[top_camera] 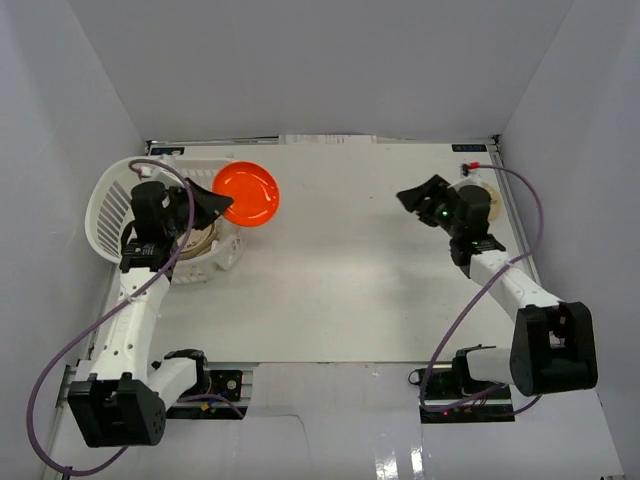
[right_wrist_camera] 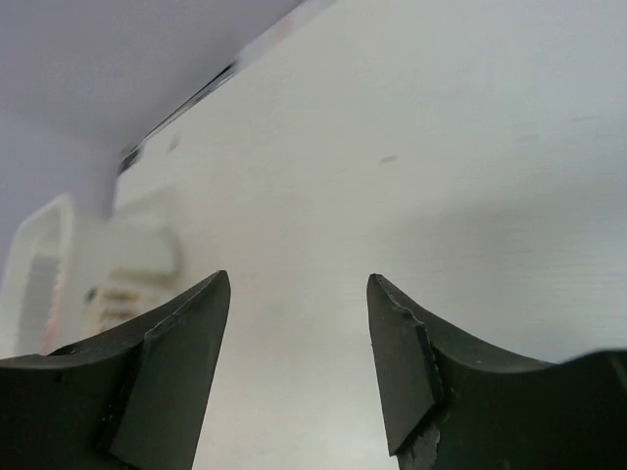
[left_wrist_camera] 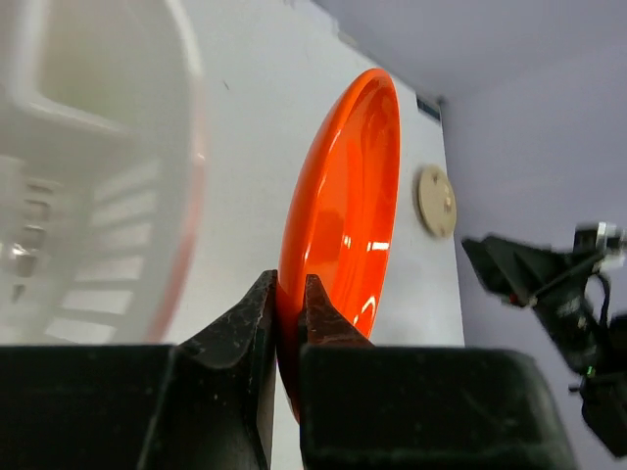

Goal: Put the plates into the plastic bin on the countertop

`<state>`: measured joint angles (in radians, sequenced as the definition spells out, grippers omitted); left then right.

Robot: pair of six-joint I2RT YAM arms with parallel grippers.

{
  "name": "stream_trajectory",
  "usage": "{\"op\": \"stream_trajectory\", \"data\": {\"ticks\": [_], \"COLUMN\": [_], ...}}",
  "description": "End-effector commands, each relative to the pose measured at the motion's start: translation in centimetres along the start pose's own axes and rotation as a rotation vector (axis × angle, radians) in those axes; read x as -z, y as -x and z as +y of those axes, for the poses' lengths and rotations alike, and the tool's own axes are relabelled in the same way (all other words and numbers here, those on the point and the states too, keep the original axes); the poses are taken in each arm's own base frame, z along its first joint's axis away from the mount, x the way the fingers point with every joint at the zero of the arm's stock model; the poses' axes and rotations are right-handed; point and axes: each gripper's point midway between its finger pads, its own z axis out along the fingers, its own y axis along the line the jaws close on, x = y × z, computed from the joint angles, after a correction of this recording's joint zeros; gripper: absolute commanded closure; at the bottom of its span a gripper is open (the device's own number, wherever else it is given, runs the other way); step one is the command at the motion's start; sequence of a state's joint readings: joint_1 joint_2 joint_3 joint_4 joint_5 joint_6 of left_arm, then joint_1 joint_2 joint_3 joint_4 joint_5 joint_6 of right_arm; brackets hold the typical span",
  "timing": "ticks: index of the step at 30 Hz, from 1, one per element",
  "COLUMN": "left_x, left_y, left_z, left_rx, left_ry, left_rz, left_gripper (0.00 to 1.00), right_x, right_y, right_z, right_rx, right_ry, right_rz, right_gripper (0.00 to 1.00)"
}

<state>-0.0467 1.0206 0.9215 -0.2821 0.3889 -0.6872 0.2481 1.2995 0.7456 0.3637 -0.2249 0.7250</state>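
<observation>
My left gripper (top_camera: 213, 206) is shut on the near rim of a round orange-red plate (top_camera: 250, 193) and holds it beside the right edge of the white slotted plastic bin (top_camera: 105, 205). In the left wrist view the plate (left_wrist_camera: 348, 196) stands on edge between my fingertips, with the gripper (left_wrist_camera: 289, 294) shut on it and the bin (left_wrist_camera: 98, 176) blurred at left. A cream plate with a brown rim (top_camera: 200, 238) lies in the bin under my left arm. My right gripper (top_camera: 415, 197) is open and empty above the countertop (top_camera: 350, 270). Another cream plate (top_camera: 490, 192) lies partly hidden under my right wrist.
White walls stand around the countertop on three sides. The cream plate (left_wrist_camera: 436, 201) and my right gripper (left_wrist_camera: 529, 274) show far off in the left wrist view. The right wrist view shows the open gripper (right_wrist_camera: 299, 284) over bare table, with the bin (right_wrist_camera: 39, 274) far left.
</observation>
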Motion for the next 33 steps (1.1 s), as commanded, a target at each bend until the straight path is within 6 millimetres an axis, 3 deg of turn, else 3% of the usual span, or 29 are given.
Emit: {"op": "stream_trajectory", "data": {"ticks": [1,2,3,6,8,10,11,12,14,15,20,23,24,26,27,29,31,33], "left_x": [1.5,2.0,2.5,4.8,5.9,6.6,6.7,6.8,6.3,5.9,4.4,3.7,3.6,3.3,3.2,3.0,3.2,3.4], "left_y": [6.1,6.9,7.5,9.7,10.5,10.9,10.9,11.1,10.6,10.4,8.8,7.9,7.7,7.2,6.9,6.2,5.6,5.4], "left_z": [4.3,5.0,5.8,9.3,9.9,11.6,12.1,12.6,13.6,14.3,16.9,18.1,18.5,19.5,19.8,20.7,21.4,21.8], "left_rx": [0.137,0.150,0.164,0.199,0.195,0.204,0.204,0.205,0.217,0.226,0.260,0.284,0.290,0.302,0.308,0.317,0.323,0.317], "left_ry": [0.117,0.127,0.145,0.247,0.278,0.358,0.372,0.391,0.410,0.422,0.461,0.481,0.494,0.525,0.535,0.562,0.594,0.615], "left_rz": [-0.193,-0.219,-0.242,-0.357,-0.412,-0.465,-0.478,-0.494,-0.485,-0.472,-0.408,-0.366,-0.359,-0.333,-0.320,-0.294,-0.285,-0.289], "left_gripper": [0.98,0.97,0.97,0.96,0.95,0.95,0.95,0.94,0.93,0.93,0.92,0.91,0.91,0.90,0.91,0.89,0.87,0.77], "right_x": [3.8,4.7,6.6,8.9,9.2,9.6,9.3,9.3,8.3,7.9,5.8,4.7,4.3,3.9,3.5,2.7,2.5,2.2], "right_y": [3.7,4.2,6.0,7.1,8.6,8.5,9.5,8.9,9.8,9.1,9.0,8.7,8.5,8.6,8.2,8.8,9.1,10.0], "right_z": [-11.7,-13.6,-17.2,-22.9,-24.5,-27.4,-27.8,-29.7,-30.4,-31.7,-33.0,-34.1,-34.6,-34.9,-35.3,-34.6,-33.4,-30.4], "right_rx": [-0.117,-0.150,-0.185,-0.230,-0.263,-0.313,-0.326,-0.356,-0.380,-0.401,-0.423,-0.449,-0.468,-0.472,-0.477,-0.482,-0.488,-0.466], "right_ry": [-0.371,-0.422,-0.550,-0.758,-0.796,-0.864,-0.860,-0.892,-0.850,-0.858,-0.797,-0.790,-0.786,-0.775,-0.768,-0.711,-0.644,-0.548], "right_rz": [-0.203,-0.237,-0.336,-0.438,-0.472,-0.478,-0.490,-0.468,-0.457,-0.435,-0.428,-0.422,-0.425,-0.429,-0.419,-0.424,-0.450,-0.460], "right_gripper": [0.37,0.38,0.40,0.42,0.42,0.42,0.42,0.42,0.41,0.40,0.41,0.52,0.60,0.65,0.74,0.91,0.92,0.92]}}
